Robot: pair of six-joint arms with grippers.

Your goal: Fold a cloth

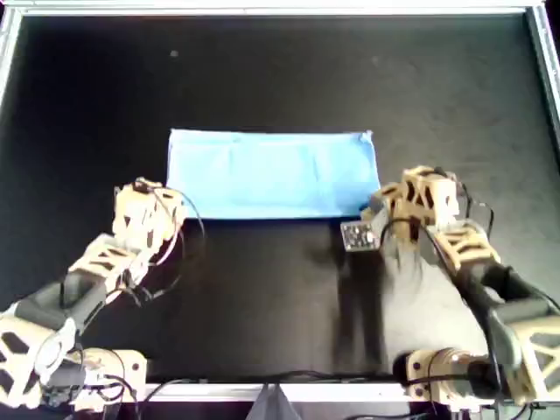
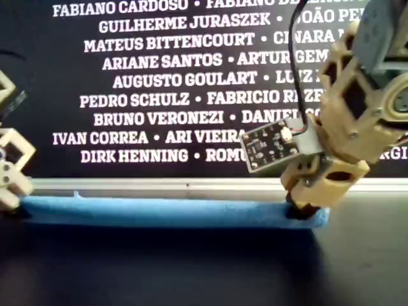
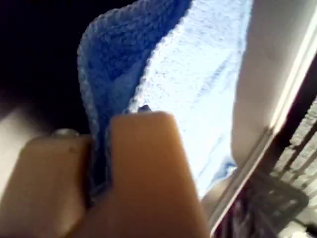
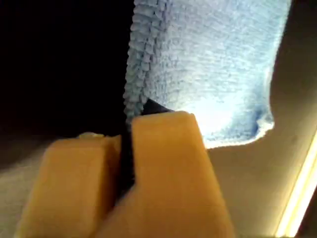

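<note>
The light-blue cloth [image 1: 271,175] lies on the black table as a wide rectangle, doubled over, with its fold along the near side. In the first wrist view my first gripper [image 3: 99,134] is shut on a doubled edge of the cloth [image 3: 198,74]. In the second wrist view my second gripper [image 4: 126,134] is shut on a cloth [image 4: 213,59] edge near a corner. In the overhead view one arm's gripper [image 1: 171,206] is at the near left corner and the other's [image 1: 374,210] at the near right corner. The wrist views do not show which arm is which. The exterior view shows the cloth [image 2: 166,213] low and flat.
A metal frame rail [image 1: 262,9] runs around the black table. A small circuit board [image 1: 356,234] hangs off the arm on the overhead view's right, also seen in the exterior view [image 2: 274,145]. A dark wall with white names [image 2: 159,83] stands behind the table.
</note>
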